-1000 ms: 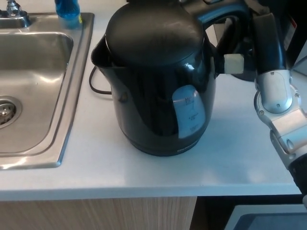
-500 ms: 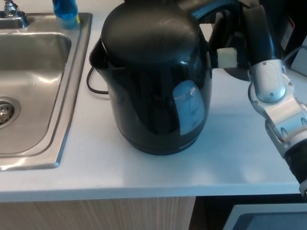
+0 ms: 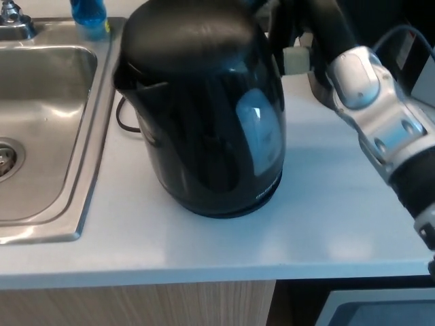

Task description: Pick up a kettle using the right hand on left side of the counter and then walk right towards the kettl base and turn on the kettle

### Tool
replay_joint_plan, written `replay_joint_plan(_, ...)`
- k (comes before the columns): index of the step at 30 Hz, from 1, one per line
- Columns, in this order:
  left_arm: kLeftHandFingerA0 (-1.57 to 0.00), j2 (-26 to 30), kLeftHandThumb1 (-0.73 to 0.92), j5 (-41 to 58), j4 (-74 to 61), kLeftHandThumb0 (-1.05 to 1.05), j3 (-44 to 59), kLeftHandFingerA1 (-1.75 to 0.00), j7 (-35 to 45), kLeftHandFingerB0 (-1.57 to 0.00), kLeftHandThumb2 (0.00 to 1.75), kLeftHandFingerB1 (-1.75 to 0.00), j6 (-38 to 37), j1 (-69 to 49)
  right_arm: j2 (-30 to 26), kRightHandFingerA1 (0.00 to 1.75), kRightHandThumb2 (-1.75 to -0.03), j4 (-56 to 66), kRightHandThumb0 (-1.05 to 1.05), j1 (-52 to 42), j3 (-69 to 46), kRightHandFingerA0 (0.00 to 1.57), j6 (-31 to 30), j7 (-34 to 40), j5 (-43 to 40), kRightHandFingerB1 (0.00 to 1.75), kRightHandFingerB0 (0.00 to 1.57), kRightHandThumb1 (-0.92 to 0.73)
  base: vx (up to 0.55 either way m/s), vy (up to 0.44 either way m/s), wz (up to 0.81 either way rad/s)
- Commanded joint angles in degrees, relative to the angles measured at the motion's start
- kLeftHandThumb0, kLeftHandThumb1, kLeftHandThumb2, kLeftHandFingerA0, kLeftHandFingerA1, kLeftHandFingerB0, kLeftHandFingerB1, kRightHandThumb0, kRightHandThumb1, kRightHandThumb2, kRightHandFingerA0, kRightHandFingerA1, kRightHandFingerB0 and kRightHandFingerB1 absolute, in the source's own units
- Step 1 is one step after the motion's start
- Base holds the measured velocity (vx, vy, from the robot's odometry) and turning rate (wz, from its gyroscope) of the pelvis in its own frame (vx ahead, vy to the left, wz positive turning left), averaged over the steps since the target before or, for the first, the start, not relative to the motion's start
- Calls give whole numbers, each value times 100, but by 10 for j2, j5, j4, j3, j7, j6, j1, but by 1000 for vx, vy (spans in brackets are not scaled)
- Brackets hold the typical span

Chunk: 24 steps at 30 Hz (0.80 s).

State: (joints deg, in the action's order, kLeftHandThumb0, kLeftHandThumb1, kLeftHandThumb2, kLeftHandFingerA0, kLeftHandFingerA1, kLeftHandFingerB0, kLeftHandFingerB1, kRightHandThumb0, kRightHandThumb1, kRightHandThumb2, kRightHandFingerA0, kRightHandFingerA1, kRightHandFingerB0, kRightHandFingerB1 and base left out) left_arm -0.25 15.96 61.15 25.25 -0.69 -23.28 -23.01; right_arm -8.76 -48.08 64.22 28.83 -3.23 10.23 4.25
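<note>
The black kettle [image 3: 204, 115] filled the middle of the head view, sitting on or just above the white counter [image 3: 326, 204]; whether its bottom rim touched the surface could not be made out. Its lid ran off the top edge of the picture, and its pale water window faced the camera on the right-hand side of the body. The handle, at the kettle's upper right, was mostly hidden behind the right hand [image 3: 319, 30], a dark shape that merged with the black plastic. The hand was at the handle, but its fingers could not be told apart from the handle, so whether it was closed round it could not be said. The silver and black wrist and forearm reached in from the lower right edge, slanting up and leftward to the handle. A small white block [image 3: 296, 60] showed just beside the handle. A black cord [image 3: 126, 117] looped on the counter behind the kettle's left side. To the left lay the steel sink [image 3: 47, 136], cut off at the picture's edge, with a blue bottle [image 3: 88, 15] at its back rim, only its lower part in view.
</note>
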Motion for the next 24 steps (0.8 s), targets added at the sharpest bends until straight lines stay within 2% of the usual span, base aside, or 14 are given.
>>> replay_joint_plan(1, -93, 9, 55, -2, 5, 31, 3, -102, 16, -82, 122, -93, -40, -6, 38, 158, -70, -143, -30, -49, 169, 68, -276, -257, 142, 62, 38, -70, 0, 0, 0)
replay_joint_plan(5, -92, 16, 55, -7, 26, 34, 1, -100, 13, -82, 121, -92, -42, 0, 30, 145, -72, -124, -36, -73, 151, 66, -308, -226, 103, 78, 37, -75, 0, 0, 0)
replay_joint_plan(6, -94, 17, 54, -8, 27, 31, 1, -100, 12, -83, 120, -92, -42, 2, 29, 119, -70, -122, -38, -77, 155, 67, -308, -224, 104, 63, 29, -80, 0, 0, 0)
replay_joint_plan(7, -91, 17, 55, -9, 25, 32, 0, -99, 9, -82, 122, -91, -41, 2, 24, 106, -68, -116, -39, -88, 154, 63, -307, -214, 100, 59, 32, -82, 0, 0, 0)
replay_joint_plan(8, -91, 17, 55, -10, 24, 32, 0, -99, 8, -82, 122, -91, -41, 2, 23, 106, -68, -114, -39, -93, 154, 63, -307, -210, 98, 59, 32, -82, 0, 0, 0)
replay_joint_plan(10, -95, 14, 55, -6, 19, 29, 1, -100, 13, -85, 120, -93, -44, -2, 18, 133, -70, -104, -35, -103, 156, 66, -305, -205, 96, 70, 46, -76, 0, 0, 0)
replay_joint_plan(11, -95, 13, 55, -3, 19, 29, 3, -100, 18, -85, 120, -93, -44, -1, 16, 133, -70, -100, -35, -106, 156, 66, -305, -201, 93, 70, 46, -76, 0, 0, 0)
replay_joint_plan(12, -95, 12, 55, 0, 21, 30, 5, -100, 18, -85, 120, -93, -43, 2, 10, 150, -71, -91, -37, -112, 160, 67, -303, -203, 94, 77, 50, -75, 0, 0, 0)
replay_joint_plan(13, -90, 10, 53, -3, 15, 30, 2, -100, 15, -81, 125, -92, -44, 0, 3, 156, -76, -76, -31, -127, 151, 71, -295, -185, 88, 82, 56, -74, 0, 0, 0)
replay_joint_plan(17, -90, 6, 53, -7, 5, 30, -2, -100, 9, -81, 125, -92, -44, -4, -8, 156, -76, -46, -31, -151, 140, 71, -289, -158, 78, 82, 56, -74, 0, 0, 0)
replay_joint_plan(18, -93, 3, 56, -4, 3, 33, -1, -101, 7, -81, 122, -92, -38, 0, -20, 167, -81, -21, -33, -190, 106, 69, -245, -98, 64, 106, 62, -82, 0, 0, 0)
replay_joint_plan(19, -93, 2, 55, -4, 2, 31, 0, -100, 6, -81, 120, -91, -36, 2, -28, 175, -85, -5, -32, -212, 88, 70, -218, -65, 57, 127, 60, -79, 0, 0, 0)
replay_joint_plan(23, -93, 4, 55, -4, 3, 31, -1, -100, 7, -81, 120, -91, -37, 3, -33, 175, -85, 12, -32, -224, 80, 70, -208, -56, 57, 127, 60, -79, 0, 0, 0)
replay_joint_plan(24, -92, 4, 53, -5, 0, 37, -1, -100, 6, -82, 124, -92, -38, 2, -32, 175, -80, 22, -34, -236, 65, 82, -195, -36, 51, 160, 69, -81, 0, 0, 0)
